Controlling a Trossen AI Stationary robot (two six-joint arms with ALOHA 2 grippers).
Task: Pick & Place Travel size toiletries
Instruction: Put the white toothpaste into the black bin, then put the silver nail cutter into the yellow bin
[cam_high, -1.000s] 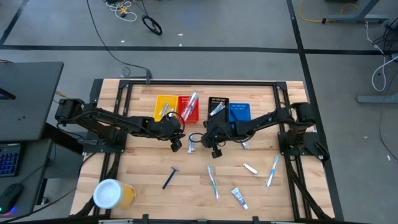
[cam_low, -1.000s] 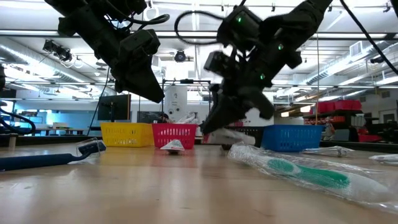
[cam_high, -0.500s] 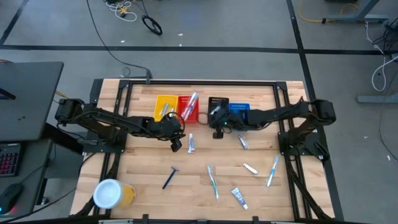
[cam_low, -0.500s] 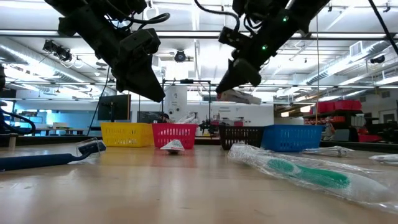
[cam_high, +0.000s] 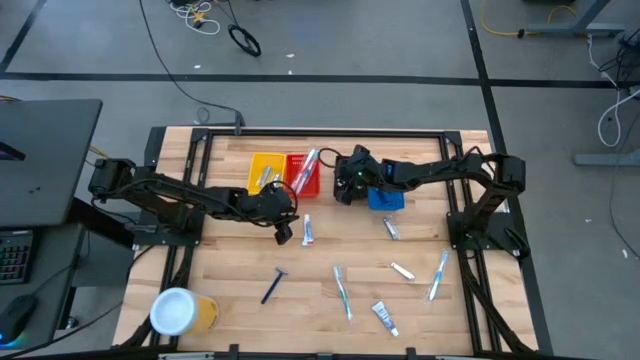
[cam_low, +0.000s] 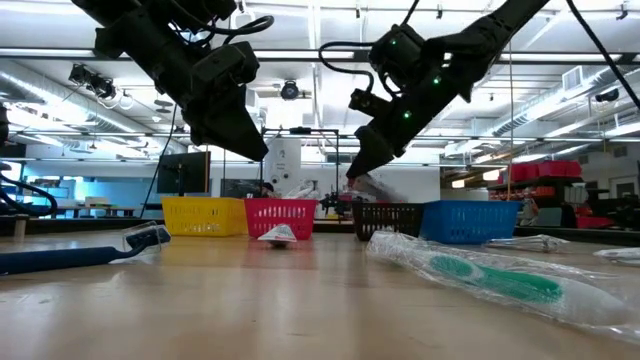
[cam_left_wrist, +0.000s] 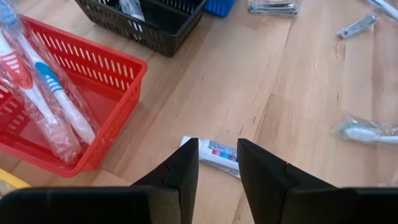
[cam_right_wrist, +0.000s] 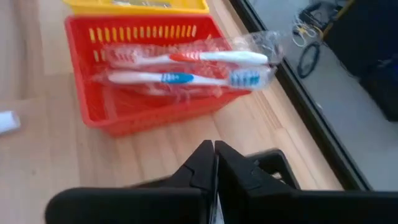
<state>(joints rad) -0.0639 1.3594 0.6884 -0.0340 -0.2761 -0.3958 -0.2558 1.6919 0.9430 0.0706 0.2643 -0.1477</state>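
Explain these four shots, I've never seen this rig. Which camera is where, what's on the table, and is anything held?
It is a robot with two dark arms, each ending in two fingers. One picture looks straight down on the wooden table, one looks level across it, and one comes from each wrist.

At the back stand four small bins. The red bin holds wrapped toothbrushes. Loose on the table lie a dark blue razor, more toothbrushes, a white tube and a yellow cup.

The left gripper hovers open over that tube and holds nothing. The right gripper hangs above the black bin with its fingers together. Something pale and blurred shows at its tips, but I can't tell if it is gripped.
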